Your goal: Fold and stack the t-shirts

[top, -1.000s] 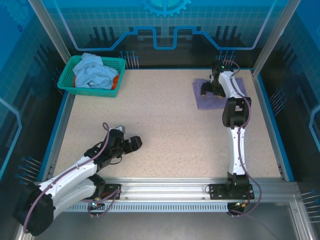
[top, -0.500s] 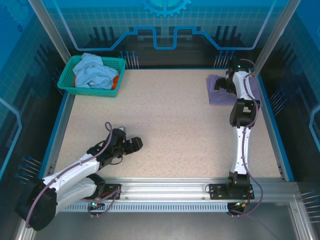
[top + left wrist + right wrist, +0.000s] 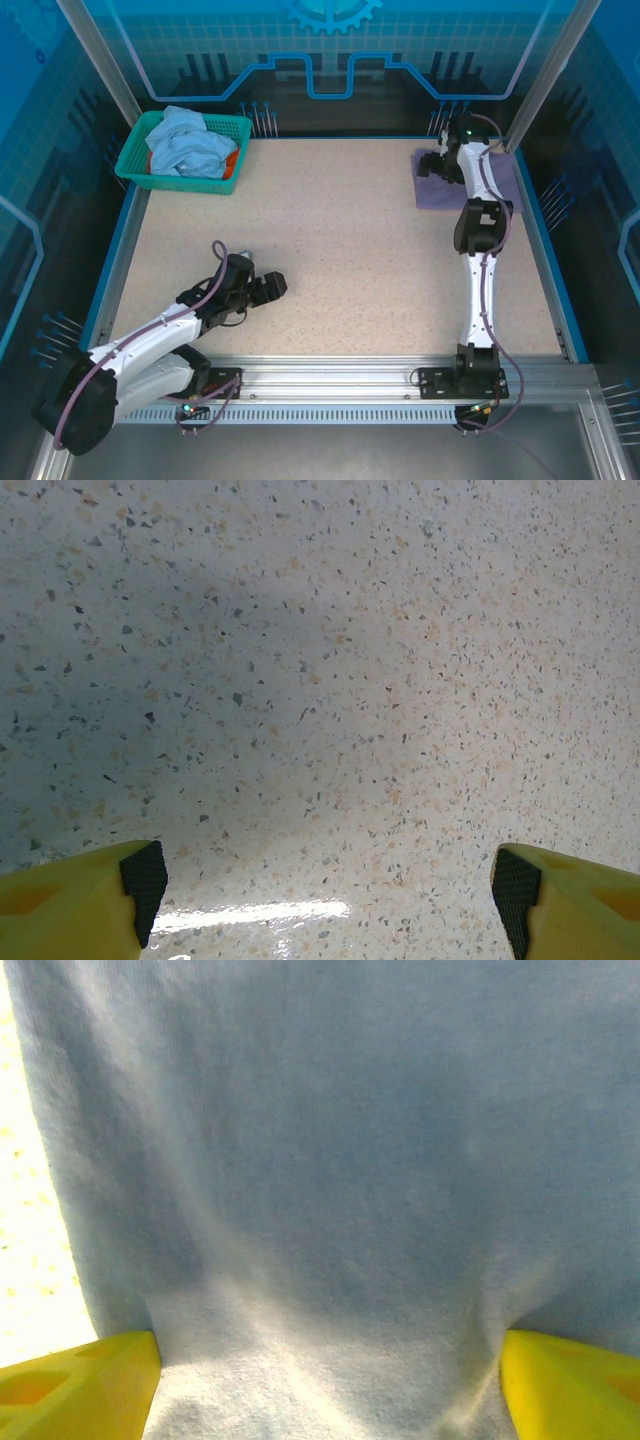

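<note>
Two arms, read left to right. Far left, a teal basket holds the light-blue shirt and the orange shirt. Near left, the left gripper hovers over bare table with its fingers spread, barely shifted from a second ago. Far right, the purple shirt has slid rightward into the far right corner. The right gripper rests spread on its left part, and the right arm hides the shirt's middle.

Basket far-left, shirts inside; lone shirt far-right, seemingly folded.
</note>
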Available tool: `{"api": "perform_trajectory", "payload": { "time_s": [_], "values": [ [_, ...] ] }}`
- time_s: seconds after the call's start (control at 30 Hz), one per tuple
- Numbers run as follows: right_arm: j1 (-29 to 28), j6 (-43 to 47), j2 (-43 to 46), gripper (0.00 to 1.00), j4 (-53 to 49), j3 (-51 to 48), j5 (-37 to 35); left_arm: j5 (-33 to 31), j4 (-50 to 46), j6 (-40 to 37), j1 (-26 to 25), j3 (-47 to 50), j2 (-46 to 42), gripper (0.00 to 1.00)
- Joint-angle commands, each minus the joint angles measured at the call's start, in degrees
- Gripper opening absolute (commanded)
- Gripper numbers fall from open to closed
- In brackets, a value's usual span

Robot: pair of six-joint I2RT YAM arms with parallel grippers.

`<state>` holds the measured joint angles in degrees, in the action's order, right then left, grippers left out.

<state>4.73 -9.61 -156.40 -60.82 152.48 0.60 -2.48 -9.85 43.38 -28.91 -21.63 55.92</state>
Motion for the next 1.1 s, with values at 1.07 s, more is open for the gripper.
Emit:
{"api": "perform_trajectory", "payload": {
  "time_s": [1.07],
  "values": [
    [-7.52,-5.8,96.34,1.0,60.37,-107.82,-13.74,-19.61,-8.58,-16.31,11.96,-34.61,-7.92,0.99]
  ]
}}
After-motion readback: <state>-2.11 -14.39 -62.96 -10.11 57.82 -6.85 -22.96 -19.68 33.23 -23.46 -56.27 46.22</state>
